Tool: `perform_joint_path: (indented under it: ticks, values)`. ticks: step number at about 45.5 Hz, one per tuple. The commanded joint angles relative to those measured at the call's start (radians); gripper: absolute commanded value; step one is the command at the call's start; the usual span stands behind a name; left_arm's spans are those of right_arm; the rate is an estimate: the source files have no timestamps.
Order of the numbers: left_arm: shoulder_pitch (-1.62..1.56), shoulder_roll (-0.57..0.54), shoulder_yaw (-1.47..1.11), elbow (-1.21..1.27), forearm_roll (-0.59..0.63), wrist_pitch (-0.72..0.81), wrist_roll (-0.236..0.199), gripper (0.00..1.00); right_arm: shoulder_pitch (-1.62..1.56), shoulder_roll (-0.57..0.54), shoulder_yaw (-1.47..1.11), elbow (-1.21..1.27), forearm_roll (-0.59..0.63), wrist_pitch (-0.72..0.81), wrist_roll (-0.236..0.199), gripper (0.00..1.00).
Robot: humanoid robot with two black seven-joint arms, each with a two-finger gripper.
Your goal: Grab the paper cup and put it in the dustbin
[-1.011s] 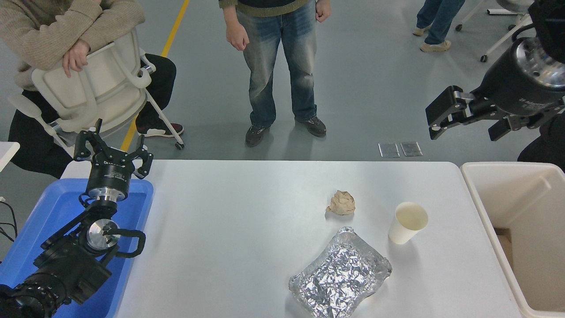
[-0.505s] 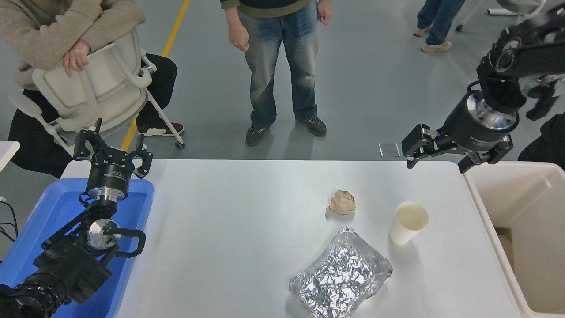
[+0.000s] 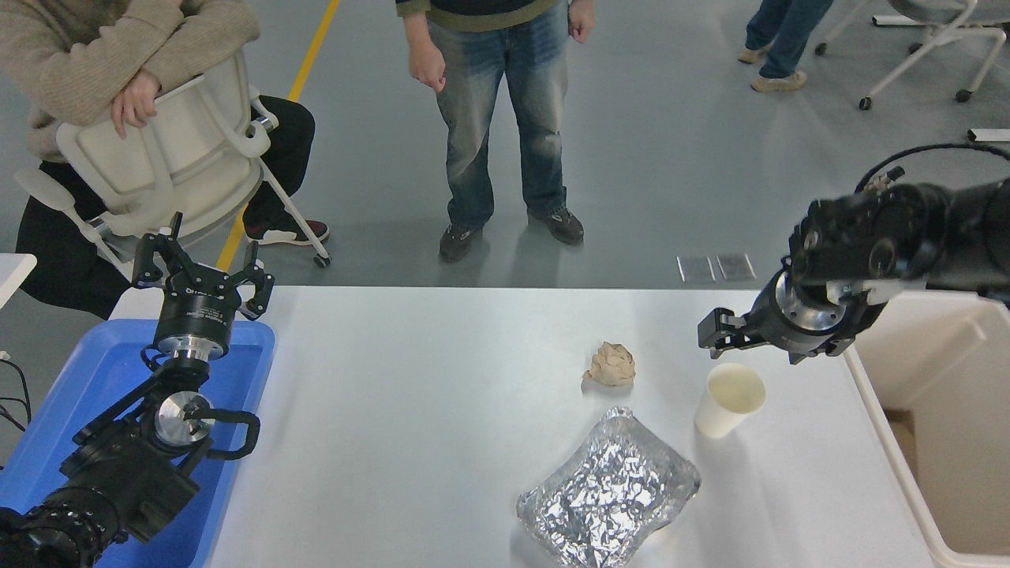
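Fingers of the right gripper [image 3: 720, 335], spread I cannot tell, hover just behind the paper cup [image 3: 729, 398]. Nothing grabbed yet; the dustbin [image 3: 931, 442] waits.

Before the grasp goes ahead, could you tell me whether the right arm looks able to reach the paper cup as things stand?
Probably yes. The right gripper hovers just beyond the upright paper cup, nothing lies between them, and the crumpled paper ball and foil packet sit off to the side.

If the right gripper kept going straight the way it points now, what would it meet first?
The right gripper points leftward over the white table, just beyond the cream-white paper cup. Nothing clearly lies ahead; the crumpled tan paper ball sits farther left, likely below its line, though height is unclear.
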Motion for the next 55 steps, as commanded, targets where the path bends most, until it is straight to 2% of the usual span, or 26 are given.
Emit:
perform_joint_path:
  ticks: [1,9,18,23,28,31,34,36,38,55]
  values:
    - [-0.001,0.000,0.000,0.000,-0.001,0.000,0.000,0.99,-0.148,0.019,0.015,-0.112,-0.009,-0.021,-0.001,1.00]
    - [-0.001,0.000,0.000,0.000,-0.001,0.000,0.000,0.99,-0.205,0.017,0.057,-0.184,-0.008,-0.023,-0.004,0.94]
    - [0.001,0.000,0.000,0.001,-0.001,0.000,0.000,0.99,-0.242,0.013,0.064,-0.224,-0.020,-0.023,-0.007,0.94]
    - [-0.001,0.000,0.000,0.000,0.000,0.000,0.000,0.99,-0.254,0.014,0.064,-0.241,-0.021,-0.023,-0.007,0.88]
    - [0.001,0.000,0.000,0.000,-0.001,0.000,0.000,0.99,-0.257,0.011,0.064,-0.241,-0.018,-0.023,-0.007,0.63]
    - [-0.001,0.000,0.000,0.000,-0.001,0.000,0.000,0.99,-0.257,0.008,0.064,-0.241,0.000,-0.023,-0.007,0.39]
    - [0.001,-0.001,0.000,0.000,-0.001,0.000,0.000,0.99,-0.257,0.007,0.064,-0.241,0.002,-0.023,-0.009,0.25]
    - [-0.001,0.000,0.000,0.000,-0.001,0.000,0.000,0.99,-0.255,0.008,0.064,-0.241,0.009,-0.021,-0.009,0.10]
    - [0.001,0.000,0.000,0.000,-0.001,0.000,0.000,0.99,-0.255,0.007,0.064,-0.238,0.020,-0.020,-0.009,0.00]
    - [0.001,0.000,0.000,0.000,-0.001,0.000,0.000,0.99,-0.245,-0.009,0.064,-0.235,0.132,-0.015,-0.007,0.00]
